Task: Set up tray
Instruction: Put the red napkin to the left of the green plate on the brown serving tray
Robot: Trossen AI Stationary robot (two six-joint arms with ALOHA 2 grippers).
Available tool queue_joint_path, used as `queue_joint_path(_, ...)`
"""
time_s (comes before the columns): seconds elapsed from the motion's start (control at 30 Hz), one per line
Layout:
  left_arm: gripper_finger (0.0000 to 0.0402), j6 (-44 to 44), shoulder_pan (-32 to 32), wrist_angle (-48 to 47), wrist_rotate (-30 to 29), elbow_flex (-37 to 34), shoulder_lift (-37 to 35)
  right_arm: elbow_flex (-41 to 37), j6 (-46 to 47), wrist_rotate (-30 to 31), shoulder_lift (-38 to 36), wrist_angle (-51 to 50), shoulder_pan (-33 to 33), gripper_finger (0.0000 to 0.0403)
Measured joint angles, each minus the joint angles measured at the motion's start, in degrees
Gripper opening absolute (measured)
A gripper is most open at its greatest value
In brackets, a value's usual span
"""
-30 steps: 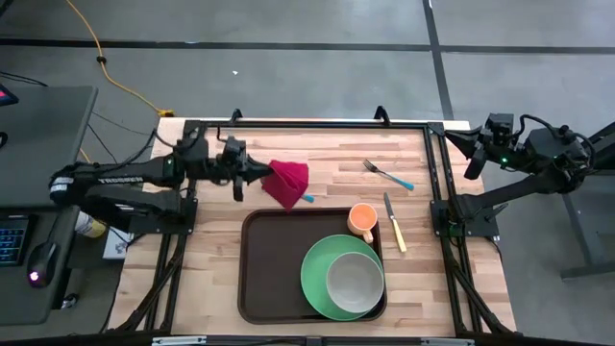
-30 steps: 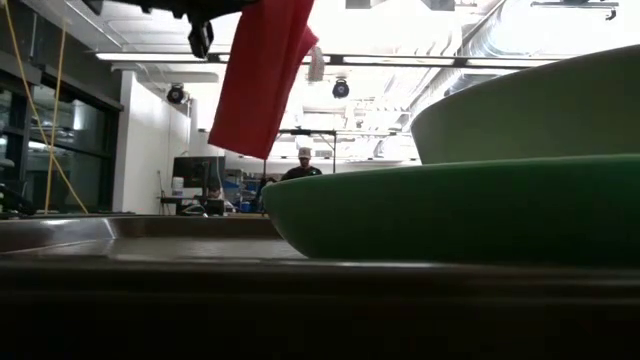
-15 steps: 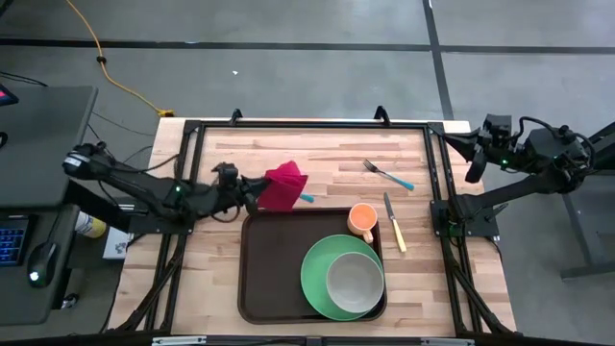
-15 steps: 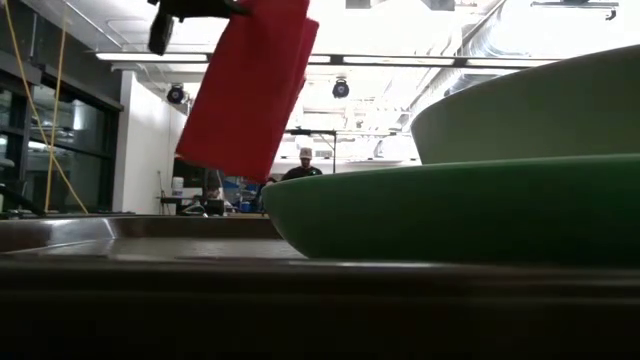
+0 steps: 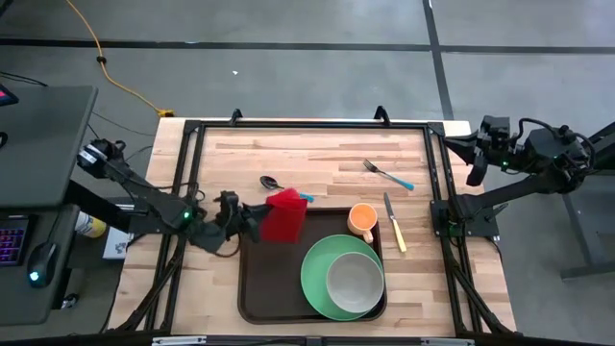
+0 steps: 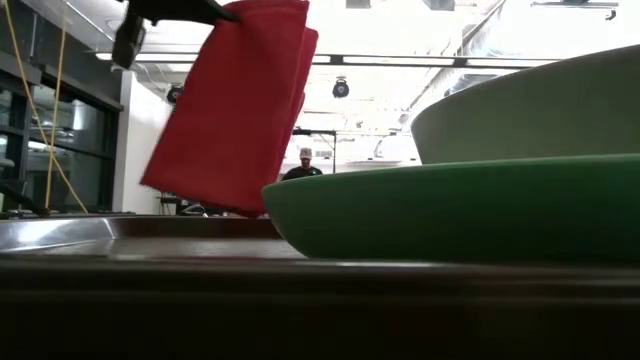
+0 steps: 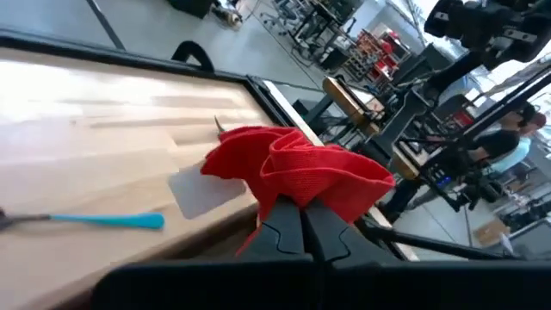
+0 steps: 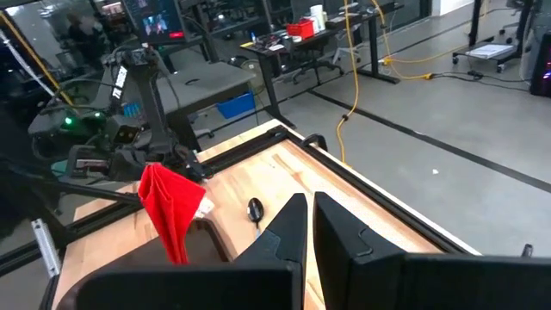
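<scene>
Your left tool (image 5: 252, 222) is clenched on the red napkin (image 5: 284, 215) — hung over the tray (image 5: 258, 288) corner to drop flat; right tool (image 5: 471, 154) sits closed, empty, off the desk (image 5: 317, 154).

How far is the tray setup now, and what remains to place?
Done: the green plate with the bowl and the orange cup are on the tray. In hand: the left gripper, jaws shut, holds the red napkin above the tray's far left corner. Left: the fork, knife and spoon lie on the table. The right gripper waits at the table's right edge.
</scene>
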Motion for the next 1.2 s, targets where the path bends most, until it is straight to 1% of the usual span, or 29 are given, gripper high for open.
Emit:
queue_joint_path(0.13,0.0011,-3.6,-3.93,0.03,-6.22,-0.02,0.76,0.0,0.23,-0.62,-0.02,0.0,0.0,0.0)
queue_joint_path(0.27,0.0011,-3.65,-7.64,0.03,-11.87,0.54,0.75,0.0,1.42,-1.01,-0.02,0.0,0.01,0.0)
queue_joint_path(0.5,0.0011,1.9,-13.41,0.3,-21.31,4.68,1.71,0.0,2.7,-1.76,-0.02,0.04,-0.01,0.0)
queue_joint_path(0.63,0.0011,2.71,-16.23,0.25,-25.45,6.46,3.35,-0.02,4.13,-2.06,-0.02,0.17,-0.01,0.0)
queue_joint_path(0.73,0.0011,1.25,-17.73,0.75,-25.71,6.52,5.14,-0.02,4.13,-3.05,-0.02,0.38,0.0,0.0)
queue_joint_path(0.83,0.0011,-3.74,-18.61,1.87,-26.37,6.52,7.84,-0.02,4.0,-3.43,-0.02,0.39,0.0,0.0)
queue_joint_path(0.9,0.0011,-5.45,-18.89,4.68,-27.13,6.52,10.16,-0.02,3.86,-3.54,-0.02,0.45,0.0,0.0)
queue_joint_path(1.0,0.0011,-5.41,-18.88,10.8,-27.48,6.49,13.86,-0.02,2.58,-4.86,-0.02,0.51,0.0,0.0)
queue_joint_path(1.07,0.0011,-5.39,-18.85,16.4,-28.29,6.8,16.48,-0.02,2.29,-5.49,-0.02,0.5,-0.01,0.0)
queue_joint_path(1.13,0.0011,-4.57,-18.73,19.81,-28.15,8.58,19.56,-0.02,2.19,-6.48,-0.02,0.5,0.0,0.0)
queue_joint_path(1.2,0.0011,-3.72,-18.74,20.86,-28.18,10.73,21.82,-0.02,1.92,-7.93,-0.02,0.48,-0.01,0.0)
